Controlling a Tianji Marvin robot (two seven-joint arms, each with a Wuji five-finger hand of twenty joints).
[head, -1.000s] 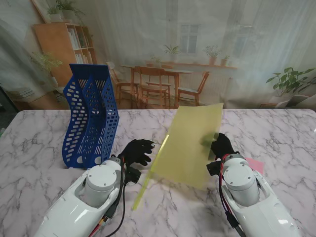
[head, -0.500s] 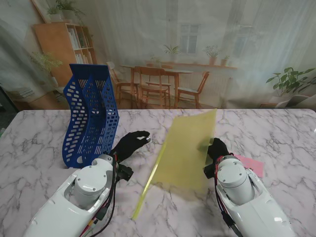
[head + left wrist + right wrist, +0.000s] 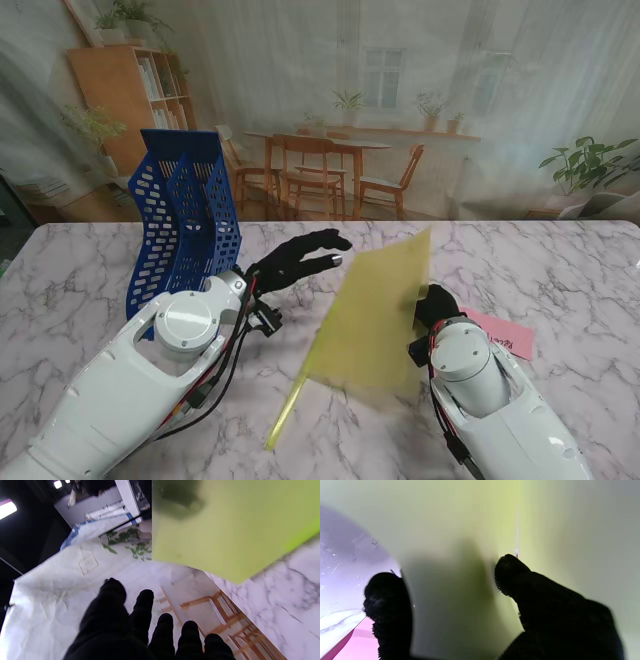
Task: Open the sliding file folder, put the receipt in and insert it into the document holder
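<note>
1. Because the folder must go into the holder edge-first, the right hand [image 3: 437, 303] pinches the yellow-green sliding file folder [image 3: 375, 310] by its right edge and keeps the sheet raised off the bench [image 3: 80, 300], tilted, with its spine bar [image 3: 288, 410] as the low end nearest me.
2. Seen from the right wrist, one of its fingers [image 3: 510, 572] presses the near face and another wraps the edge, so the grip looks closed on the folder.
3. Just left of the folder's far corner, the left hand [image 3: 295, 260] reaches forward with its fingers [image 3: 145, 605] spread and nothing in them; I judge it is placed to steady or guide the sheet.
4. Beyond the left fingers' outer side stands the blue document holder [image 3: 185, 230], upright.
5. Close beside the right fingers, a pink receipt [image 3: 500, 333] lies on the bench, apparently not yet inside.
6. Hidden: whether the folder holds anything, since the sheet is blurred and fills the right wrist view.
</note>
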